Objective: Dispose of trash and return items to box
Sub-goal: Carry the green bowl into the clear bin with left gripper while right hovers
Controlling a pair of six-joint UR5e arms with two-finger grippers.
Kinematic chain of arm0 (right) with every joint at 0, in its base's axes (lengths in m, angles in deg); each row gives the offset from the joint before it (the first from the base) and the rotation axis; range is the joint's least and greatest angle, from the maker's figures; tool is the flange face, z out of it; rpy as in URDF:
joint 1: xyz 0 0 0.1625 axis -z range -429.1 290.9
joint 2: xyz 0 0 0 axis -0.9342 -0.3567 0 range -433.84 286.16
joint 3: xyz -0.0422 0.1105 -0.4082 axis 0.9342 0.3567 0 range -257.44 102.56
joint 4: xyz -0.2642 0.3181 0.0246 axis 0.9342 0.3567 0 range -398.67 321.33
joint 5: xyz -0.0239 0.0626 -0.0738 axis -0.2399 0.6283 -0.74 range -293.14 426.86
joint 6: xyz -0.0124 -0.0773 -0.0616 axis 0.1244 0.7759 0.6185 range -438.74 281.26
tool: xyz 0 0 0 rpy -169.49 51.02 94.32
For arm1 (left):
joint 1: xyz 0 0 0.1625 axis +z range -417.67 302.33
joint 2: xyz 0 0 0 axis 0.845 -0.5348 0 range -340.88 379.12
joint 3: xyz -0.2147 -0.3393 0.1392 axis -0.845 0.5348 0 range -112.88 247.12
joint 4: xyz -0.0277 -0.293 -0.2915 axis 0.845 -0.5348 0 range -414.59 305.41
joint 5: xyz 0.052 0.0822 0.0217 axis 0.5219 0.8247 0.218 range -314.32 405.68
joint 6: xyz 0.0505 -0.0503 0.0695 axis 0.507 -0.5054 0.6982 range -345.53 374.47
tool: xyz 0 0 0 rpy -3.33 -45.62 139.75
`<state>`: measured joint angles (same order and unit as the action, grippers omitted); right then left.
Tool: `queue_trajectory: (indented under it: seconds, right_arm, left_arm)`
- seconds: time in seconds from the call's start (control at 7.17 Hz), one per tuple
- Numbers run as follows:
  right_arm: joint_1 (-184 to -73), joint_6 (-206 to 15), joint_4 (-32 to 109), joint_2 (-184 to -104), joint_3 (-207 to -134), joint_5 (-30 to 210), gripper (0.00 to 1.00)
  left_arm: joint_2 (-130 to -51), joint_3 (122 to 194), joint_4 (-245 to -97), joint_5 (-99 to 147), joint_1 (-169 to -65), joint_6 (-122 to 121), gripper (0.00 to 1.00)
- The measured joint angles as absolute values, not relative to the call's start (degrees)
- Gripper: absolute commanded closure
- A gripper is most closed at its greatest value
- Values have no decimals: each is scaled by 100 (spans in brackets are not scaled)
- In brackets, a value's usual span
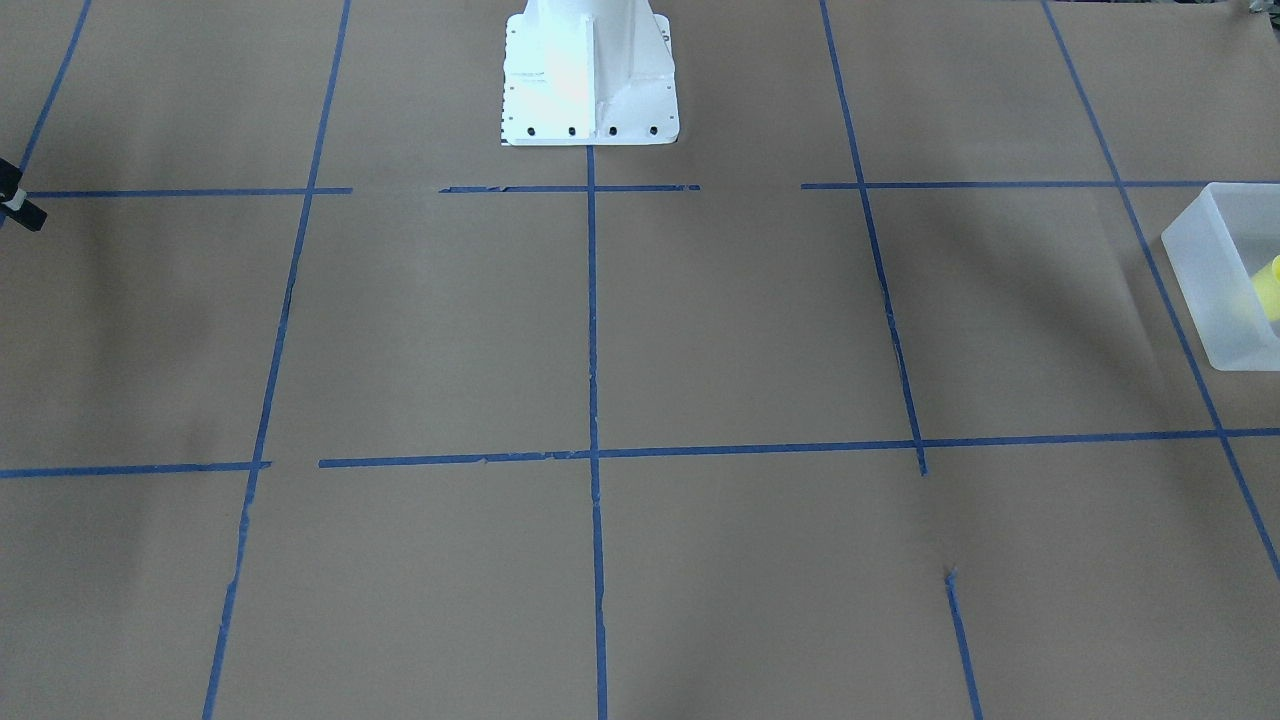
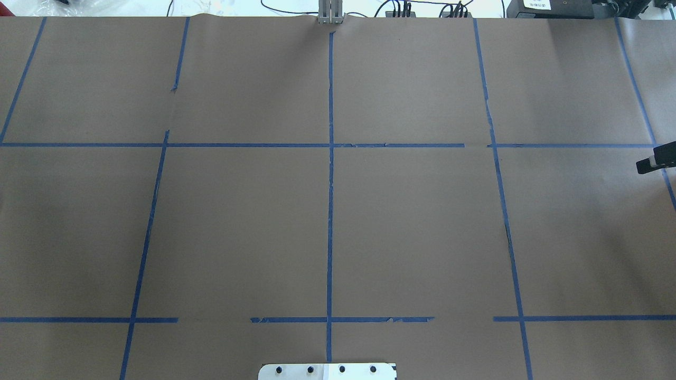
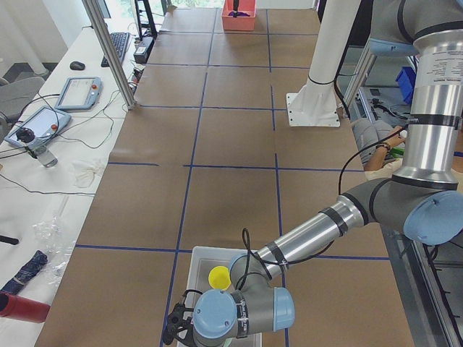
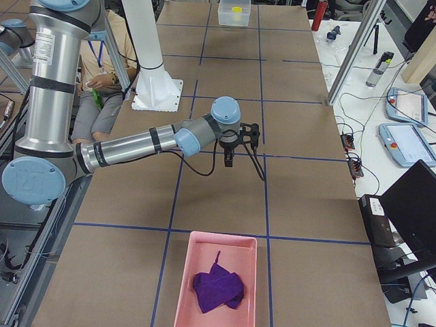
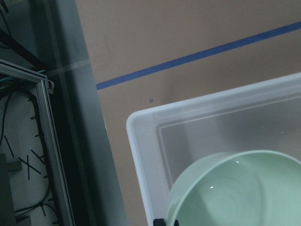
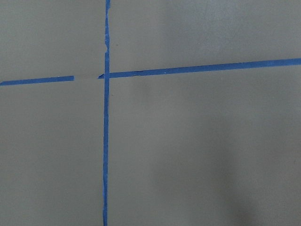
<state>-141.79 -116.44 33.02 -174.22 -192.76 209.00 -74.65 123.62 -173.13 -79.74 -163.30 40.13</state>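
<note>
The box (image 3: 205, 259), a frosted translucent tub, sits at the table's left end; it also shows in the front view (image 1: 1215, 275). The yellow cup (image 3: 218, 277) lies inside it, also seen in the front view (image 1: 1268, 288). My left gripper (image 3: 179, 329) hangs over the box's near end. The left wrist view shows the box wall (image 5: 141, 141) and a pale green bowl (image 5: 235, 188) close under the camera; the gripper is shut on it. My right gripper (image 4: 238, 143) hovers above bare table, nothing visible in it; it is open.
A pink tray (image 4: 187, 272) with a purple cloth (image 4: 218, 286) sits at the table's right end. The white robot base (image 1: 590, 75) stands mid-table at the robot's side. Brown paper with blue tape lines (image 2: 330, 184) covers the table. Tablets and cables lie beyond the far edge.
</note>
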Motion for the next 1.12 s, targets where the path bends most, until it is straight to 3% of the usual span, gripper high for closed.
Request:
queue_trajectory:
  seconds: [0.14, 0.7, 1.12]
  right_arm:
    - [-14179, -11645, 3299, -17422, -19279, 20904, 0]
    - [-14179, -11641, 3300, -17432, -19285, 20911, 0]
    - [-14179, -11645, 3300, -17429, -19292, 20912, 0]
  left_arm:
    - [-7478, 12272, -17367, -8078, -16330, 3875, 100]
    - [-7302, 12188, -17402, -8796, -16275, 3729, 52]
    - [-7265, 12595, -17381, -8820, -16233, 3382, 50]
